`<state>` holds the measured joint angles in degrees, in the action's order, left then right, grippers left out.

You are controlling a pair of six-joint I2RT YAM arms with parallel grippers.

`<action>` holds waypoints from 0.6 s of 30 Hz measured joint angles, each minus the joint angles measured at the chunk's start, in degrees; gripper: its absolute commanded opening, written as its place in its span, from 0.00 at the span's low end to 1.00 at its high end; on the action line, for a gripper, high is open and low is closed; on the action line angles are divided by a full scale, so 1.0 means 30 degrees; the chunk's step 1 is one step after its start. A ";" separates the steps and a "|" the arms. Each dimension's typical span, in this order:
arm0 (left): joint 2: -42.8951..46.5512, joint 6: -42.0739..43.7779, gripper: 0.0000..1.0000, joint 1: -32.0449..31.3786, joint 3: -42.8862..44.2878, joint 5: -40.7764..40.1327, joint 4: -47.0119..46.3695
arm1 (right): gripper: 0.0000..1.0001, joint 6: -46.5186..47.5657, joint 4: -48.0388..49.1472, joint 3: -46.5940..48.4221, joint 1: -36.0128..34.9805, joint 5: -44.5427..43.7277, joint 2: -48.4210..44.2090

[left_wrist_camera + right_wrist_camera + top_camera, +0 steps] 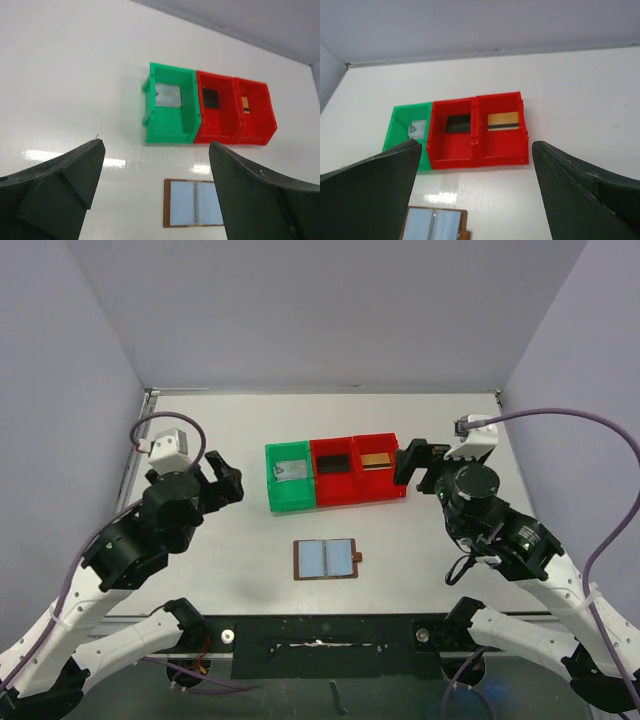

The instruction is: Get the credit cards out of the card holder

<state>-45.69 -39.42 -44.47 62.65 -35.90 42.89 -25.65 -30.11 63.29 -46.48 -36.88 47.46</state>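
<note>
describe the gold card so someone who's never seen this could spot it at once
On the table stands a row of three bins: the green bin on the left, then two red. The gold card lies in the right-hand red bin, nearest the right gripper. It alone is gold with a dark stripe; the others hold a black card and a silver-grey card.

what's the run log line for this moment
card holder: open flat | silver card: green bin | black card, gold card: red bins | left gripper: open | right gripper: open
</note>
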 measured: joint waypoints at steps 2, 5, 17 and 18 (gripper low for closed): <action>0.0240 0.0277 0.86 0.0000 0.1290 -0.0925 0.0729 | 0.98 0.0532 -0.0153 0.1413 0.0000 -0.0233 0.0240; 0.0576 0.0605 0.86 0.0000 0.2586 -0.1800 0.1479 | 0.98 0.0867 -0.0233 0.2630 0.0000 -0.0459 0.0539; -0.0168 0.1333 0.86 0.0000 0.3548 -0.2346 0.2535 | 0.97 0.0911 -0.1020 0.1821 0.0000 -0.0510 0.0568; -0.0248 0.1370 0.86 0.0000 0.3555 -0.2302 0.2535 | 0.98 0.0911 -0.1042 0.1676 0.0000 -0.0510 0.0481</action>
<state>-46.44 -35.31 -44.47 73.32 -42.81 50.50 -22.92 -33.23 68.31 -46.48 -38.41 48.90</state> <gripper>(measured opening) 0.846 0.977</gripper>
